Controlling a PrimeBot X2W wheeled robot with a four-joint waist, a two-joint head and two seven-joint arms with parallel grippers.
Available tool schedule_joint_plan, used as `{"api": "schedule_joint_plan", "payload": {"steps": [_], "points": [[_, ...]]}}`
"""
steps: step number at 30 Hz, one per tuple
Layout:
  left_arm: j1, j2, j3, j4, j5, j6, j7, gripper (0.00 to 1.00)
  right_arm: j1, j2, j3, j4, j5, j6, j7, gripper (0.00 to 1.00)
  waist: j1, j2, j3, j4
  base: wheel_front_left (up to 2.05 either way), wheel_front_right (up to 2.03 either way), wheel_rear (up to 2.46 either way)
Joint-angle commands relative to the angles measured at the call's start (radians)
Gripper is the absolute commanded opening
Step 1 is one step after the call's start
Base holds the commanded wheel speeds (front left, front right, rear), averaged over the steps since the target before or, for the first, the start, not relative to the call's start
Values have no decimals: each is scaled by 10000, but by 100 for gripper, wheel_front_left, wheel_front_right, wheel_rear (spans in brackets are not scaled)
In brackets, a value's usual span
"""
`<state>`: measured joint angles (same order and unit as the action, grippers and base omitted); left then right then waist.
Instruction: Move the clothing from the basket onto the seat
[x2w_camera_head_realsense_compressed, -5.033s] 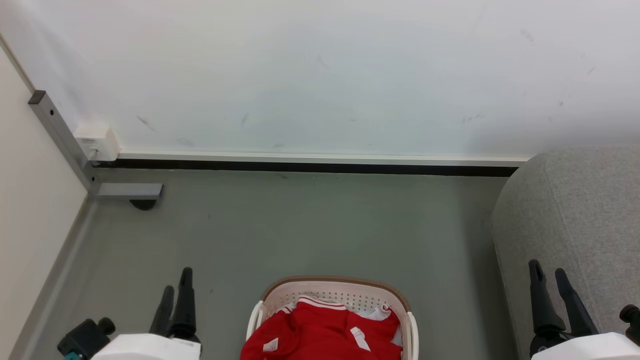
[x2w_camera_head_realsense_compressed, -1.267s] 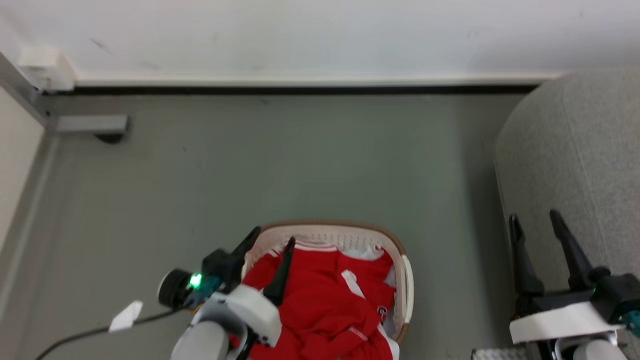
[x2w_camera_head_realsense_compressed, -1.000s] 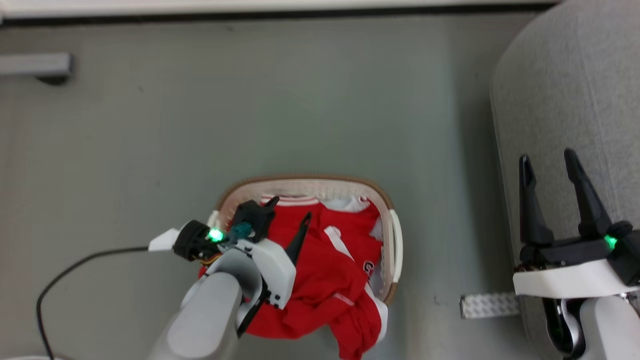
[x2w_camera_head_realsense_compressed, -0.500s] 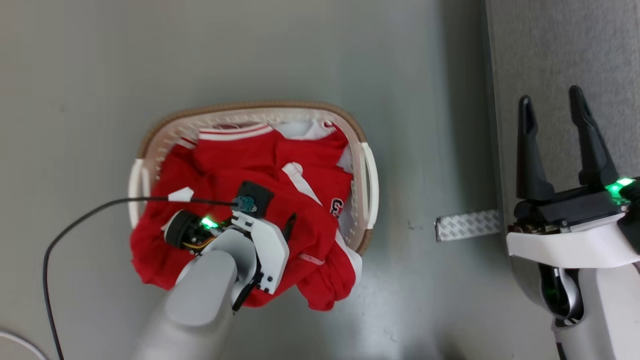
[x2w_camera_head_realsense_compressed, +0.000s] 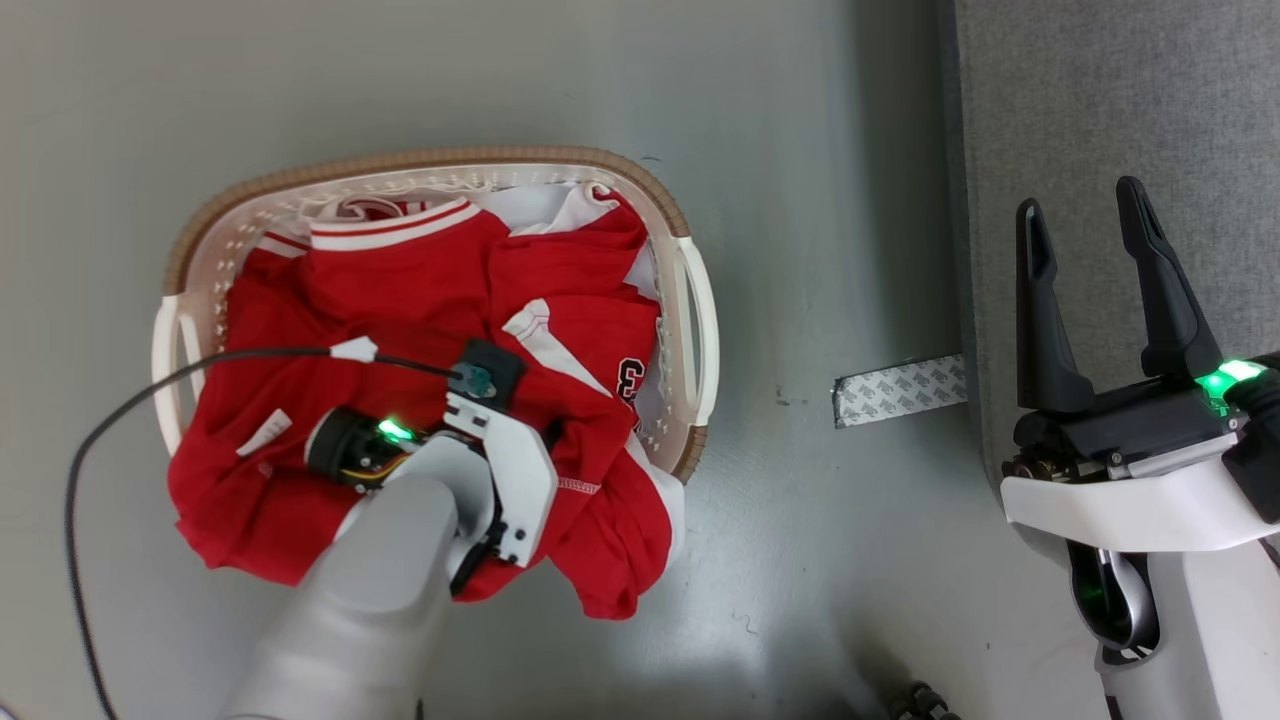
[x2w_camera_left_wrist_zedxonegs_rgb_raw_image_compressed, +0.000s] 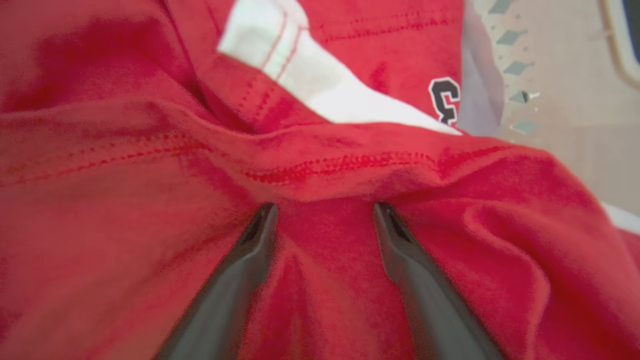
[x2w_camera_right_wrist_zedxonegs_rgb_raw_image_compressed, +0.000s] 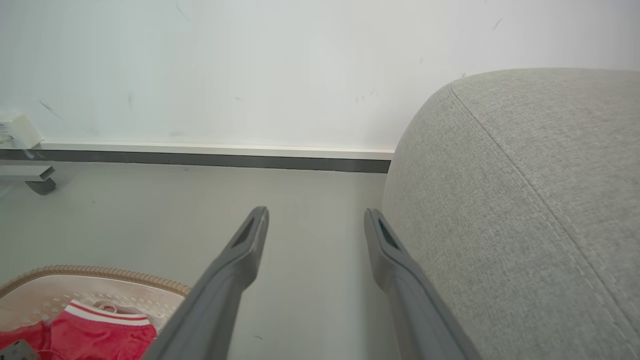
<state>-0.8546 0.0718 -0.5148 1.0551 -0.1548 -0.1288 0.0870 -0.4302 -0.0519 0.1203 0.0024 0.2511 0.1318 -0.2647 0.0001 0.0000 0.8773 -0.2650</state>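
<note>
Grey floor (x2w_camera_head_realsense_compressed: 500, 80) is seen around the basket (x2w_camera_head_realsense_compressed: 690, 300); the wide-spread left gripper (x2w_camera_left_wrist_zedxonegs_rgb_raw_image_compressed: 322, 212) is now lowered into the clothing (x2w_camera_head_realsense_compressed: 400, 290), nothing gripped yet.

Clothing (x2w_camera_head_realsense_compressed: 400, 290): bright red; white stripes on collar band; white trim; black numeral, white outline; basket (x2w_camera_head_realsense_compressed: 700, 320): cream-white, rows of small holes, brown rim; seat (x2w_camera_head_realsense_compressed: 1100, 100): grey woven fabric, stitched seam line; floor (x2w_camera_head_realsense_compressed: 500, 80): plain grey-green; tape strip (x2w_camera_head_realsense_compressed: 900, 390): silver-grey, small repeating print.
</note>
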Motion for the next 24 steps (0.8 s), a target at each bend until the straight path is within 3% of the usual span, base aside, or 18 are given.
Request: {"api": "schedule_joint_plan", "payload": {"steps": [1,10,24], "points": [[-49,-31,-114,27,-195,-20,-91,0,30,17,-34,-19,77,-21,4,100,-1,0,12,-30,0,0,0],[-143,-120,-758,113,-1133,-21,-961,0,222,16,-169,292,-53,-21,4,100,-1,0,-753,88,0,0,0],[944,-202,-731,-189,-2754,118,-2982,0,1443,4,-1029,958,-353,-21,4,100,-1,0,-3926,1118,0,0,0]]}}
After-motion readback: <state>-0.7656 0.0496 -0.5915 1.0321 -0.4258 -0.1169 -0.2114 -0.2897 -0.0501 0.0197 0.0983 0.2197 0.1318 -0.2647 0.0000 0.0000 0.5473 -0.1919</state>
